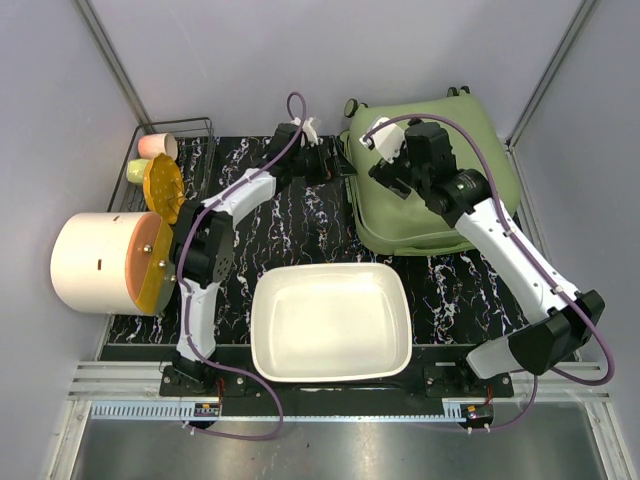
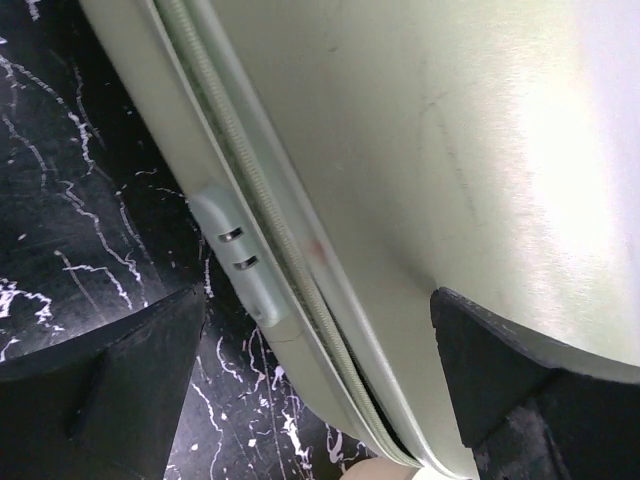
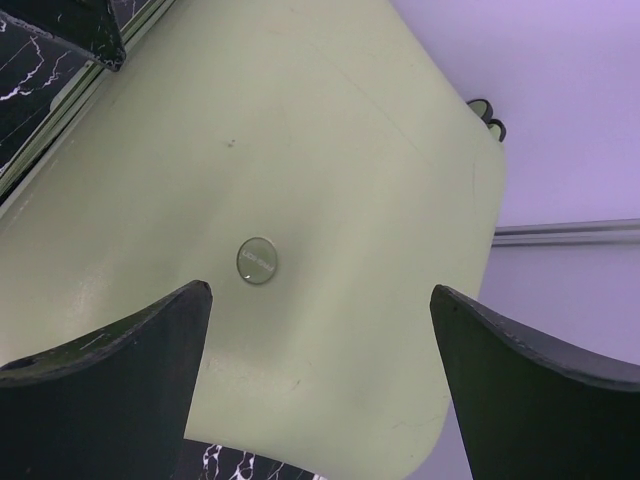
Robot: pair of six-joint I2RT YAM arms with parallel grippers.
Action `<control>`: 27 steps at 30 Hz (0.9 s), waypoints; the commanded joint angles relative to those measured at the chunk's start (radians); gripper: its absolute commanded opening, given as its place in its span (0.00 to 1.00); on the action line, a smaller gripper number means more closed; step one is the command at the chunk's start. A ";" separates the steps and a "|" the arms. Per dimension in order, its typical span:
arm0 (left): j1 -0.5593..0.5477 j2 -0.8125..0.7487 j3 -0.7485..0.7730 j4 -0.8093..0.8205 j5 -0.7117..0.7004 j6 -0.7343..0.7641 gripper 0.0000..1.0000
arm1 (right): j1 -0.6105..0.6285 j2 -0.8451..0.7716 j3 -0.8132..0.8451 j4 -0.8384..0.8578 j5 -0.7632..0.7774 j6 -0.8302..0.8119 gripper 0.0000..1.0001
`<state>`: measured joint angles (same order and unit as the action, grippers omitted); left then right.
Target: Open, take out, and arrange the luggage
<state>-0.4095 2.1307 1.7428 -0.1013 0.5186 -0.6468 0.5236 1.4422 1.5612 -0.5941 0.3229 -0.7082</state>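
The luggage (image 1: 405, 228) is an olive-green suitcase lying flat at the back right of the black marbled mat, lid shut, small wheels (image 3: 487, 115) at its far corner. My left gripper (image 1: 338, 165) is open at its left edge. In the left wrist view its fingers (image 2: 100, 390) straddle the zipper seam (image 2: 262, 215) and a pale lock block (image 2: 240, 265), and a thin dark gap shows along the seam lower down. My right gripper (image 1: 392, 172) hovers open over the lid (image 3: 330, 150), near a round badge (image 3: 258, 261). Nothing is held.
A white rectangular bin (image 1: 385, 352) sits at the front centre between the arm bases. At the left stand a wire rack (image 1: 205, 150) with cups and an orange plate, and a white cylinder (image 1: 95, 260) lying on its side. Walls close in behind the suitcase.
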 commanded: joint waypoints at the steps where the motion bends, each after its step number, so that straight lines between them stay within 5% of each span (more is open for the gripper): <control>1: 0.009 0.018 -0.019 0.048 -0.054 -0.007 0.99 | 0.000 0.009 0.045 -0.010 -0.021 0.027 1.00; 27: -0.023 0.169 0.096 0.045 -0.026 0.021 0.94 | 0.000 0.024 0.034 -0.010 -0.042 -0.002 1.00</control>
<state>-0.3962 2.2791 1.7805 -0.1116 0.5030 -0.6441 0.5236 1.4685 1.5646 -0.6186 0.2939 -0.7029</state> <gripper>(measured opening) 0.947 0.994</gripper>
